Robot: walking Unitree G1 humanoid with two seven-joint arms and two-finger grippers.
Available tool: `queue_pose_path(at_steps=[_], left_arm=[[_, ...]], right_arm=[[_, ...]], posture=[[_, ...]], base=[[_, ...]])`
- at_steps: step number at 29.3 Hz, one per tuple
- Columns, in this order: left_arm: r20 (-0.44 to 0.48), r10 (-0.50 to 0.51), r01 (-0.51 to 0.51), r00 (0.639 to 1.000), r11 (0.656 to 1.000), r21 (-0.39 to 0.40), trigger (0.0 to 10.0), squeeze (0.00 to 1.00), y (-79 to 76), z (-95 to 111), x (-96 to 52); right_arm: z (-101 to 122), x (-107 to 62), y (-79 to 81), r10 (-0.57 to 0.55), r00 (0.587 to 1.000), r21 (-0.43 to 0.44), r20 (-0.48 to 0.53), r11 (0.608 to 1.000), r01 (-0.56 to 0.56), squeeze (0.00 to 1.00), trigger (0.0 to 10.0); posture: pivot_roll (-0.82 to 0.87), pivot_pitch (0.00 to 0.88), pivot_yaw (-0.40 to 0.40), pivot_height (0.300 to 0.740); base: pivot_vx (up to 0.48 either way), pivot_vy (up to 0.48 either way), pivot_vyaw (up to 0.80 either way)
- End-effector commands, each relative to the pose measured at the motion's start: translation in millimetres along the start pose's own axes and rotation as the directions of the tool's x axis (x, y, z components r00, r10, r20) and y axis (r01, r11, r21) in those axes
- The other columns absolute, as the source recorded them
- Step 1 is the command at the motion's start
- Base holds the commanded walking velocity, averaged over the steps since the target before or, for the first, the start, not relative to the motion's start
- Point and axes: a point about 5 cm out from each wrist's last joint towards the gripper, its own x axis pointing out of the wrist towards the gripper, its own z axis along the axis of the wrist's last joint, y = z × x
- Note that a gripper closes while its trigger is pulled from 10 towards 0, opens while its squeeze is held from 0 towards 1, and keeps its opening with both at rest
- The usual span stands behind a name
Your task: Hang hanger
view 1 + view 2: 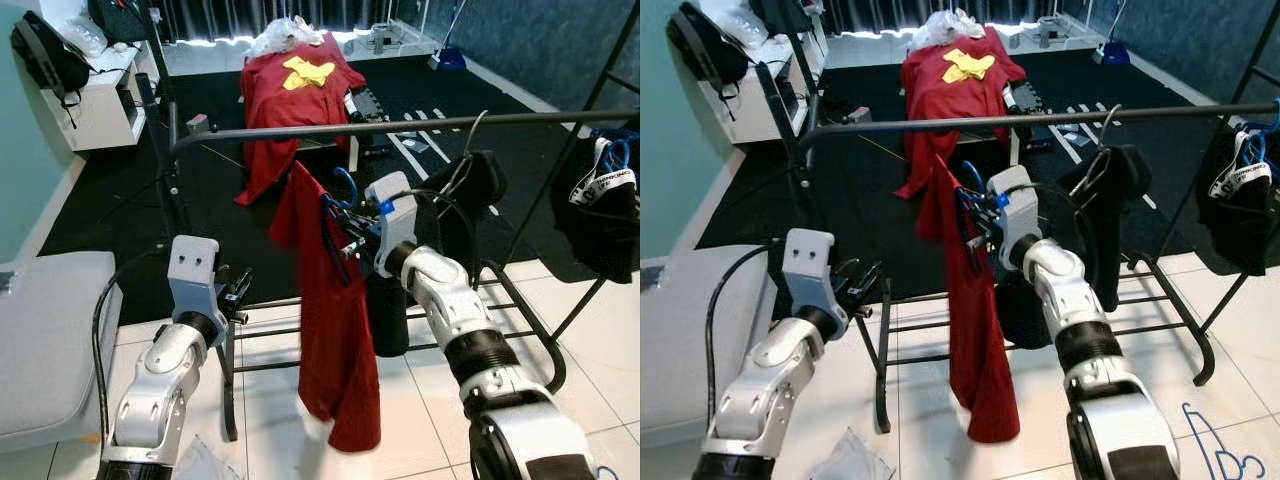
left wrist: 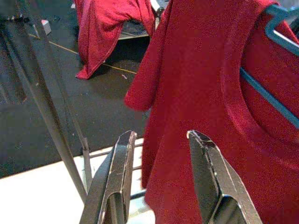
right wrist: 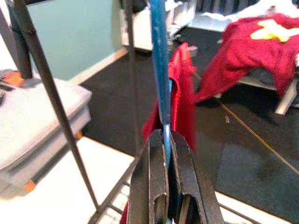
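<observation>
A red shirt (image 1: 335, 320) hangs on a blue hanger (image 1: 345, 190), held below the black rail (image 1: 400, 125) of the clothes rack. My right gripper (image 1: 345, 232) is shut on the blue hanger (image 3: 161, 74); in the right wrist view its two fingers (image 3: 152, 182) pinch the blue bar. The hanger's hook sits under the rail, apart from it. My left gripper (image 1: 240, 292) is lower and to the left of the shirt, open, with its fingers (image 2: 114, 177) next to the red shirt (image 2: 210, 93) and nothing between them.
A black garment (image 1: 480, 190) hangs on the rail to the right, and another dark one (image 1: 605, 210) at the far right. A red cloth (image 1: 295, 95) drapes over a table behind the rack. A grey cushioned seat stands at left, and the rack's lower bars (image 1: 500, 300) cross in front.
</observation>
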Motion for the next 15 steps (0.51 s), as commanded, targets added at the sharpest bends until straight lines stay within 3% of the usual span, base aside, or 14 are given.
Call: queue_pose_path(at_steps=[1,2,4,6,9,14,15], left_arm=[[-0.041,0.028,-0.029,0.999,0.999,-0.029,10.0,0.00,3.9,-12.0,-2.7],[-0.067,0.032,-0.035,0.997,0.999,-0.033,10.0,0.00,2.5,-17.6,-4.7],[-0.067,0.032,-0.035,0.997,0.999,-0.033,10.0,0.00,2.5,-17.6,-4.7],[-0.087,0.021,-0.023,0.996,0.999,-0.028,10.0,0.00,-0.1,-21.4,-6.7],[-0.087,0.002,-0.004,0.996,1.000,-0.025,10.0,0.00,-2.7,-20.2,-4.9],[-0.086,-0.006,0.003,0.996,1.000,-0.029,10.0,0.00,-4.7,-19.2,-3.3],[-0.081,-0.013,0.011,0.997,1.000,-0.028,10.0,0.00,-6.3,-17.9,-1.3]], right_arm=[[-10.7,-1.0,8.8,0.020,0.999,0.017,-0.030,1.000,-0.020,0.00,0.0],[-38.6,-12.5,16.1,-0.018,0.997,0.070,-0.074,0.997,0.023,0.00,0.0],[-38.6,-12.5,16.1,-0.018,0.997,0.070,-0.074,0.997,0.023,0.00,0.0],[-65.6,-28.6,26.5,-0.089,0.993,0.167,-0.074,0.981,0.100,0.00,0.0],[-69.9,-32.7,31.9,-0.094,0.994,0.220,-0.049,0.970,0.102,0.00,0.0],[-71.6,-35.1,35.6,-0.066,0.996,0.222,-0.054,0.972,0.077,0.00,0.0],[-72.0,-39.5,41.0,0.015,0.998,0.155,-0.053,0.988,-0.007,0.00,7.9]], posture=[[0.09,0.059,0.016,0.740],[0.10,0.064,0.004,0.740],[0.10,0.064,0.004,0.740],[0.09,0.068,0.018,0.740],[0.09,0.070,0.022,0.740],[0.10,0.071,0.023,0.740],[0.09,0.073,0.026,0.740]], base=[[0.000,0.000,0.00],[0.000,0.000,0.00],[0.000,0.000,0.00],[0.000,0.000,0.00],[0.000,0.000,0.00],[0.000,0.000,0.00],[0.000,0.000,0.00]])
